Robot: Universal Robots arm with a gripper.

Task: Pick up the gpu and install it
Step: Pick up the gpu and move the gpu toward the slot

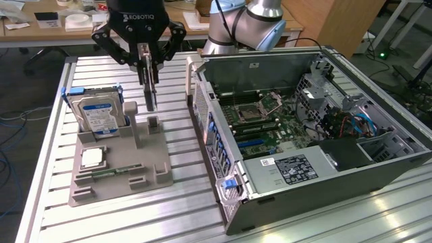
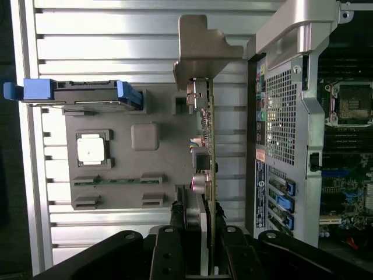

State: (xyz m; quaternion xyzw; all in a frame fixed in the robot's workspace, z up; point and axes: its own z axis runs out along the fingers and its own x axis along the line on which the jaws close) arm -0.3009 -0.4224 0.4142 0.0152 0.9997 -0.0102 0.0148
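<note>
I see the gpu hanging on edge, a thin dark card, with my gripper shut on its upper part. Its lower end hangs just above the small slot post of the grey holder block. In the wrist view the gpu is seen edge-on, its silver bracket at the far end, clamped between my black fingers. The open computer case lies at the exterior view's right of the card, with its motherboard exposed.
The holder block also carries a silver hard drive with blue label standing upright, a square processor chip and a narrow green memory stick. The slatted metal table spans the scene. The case's rear wall stands close beside the card.
</note>
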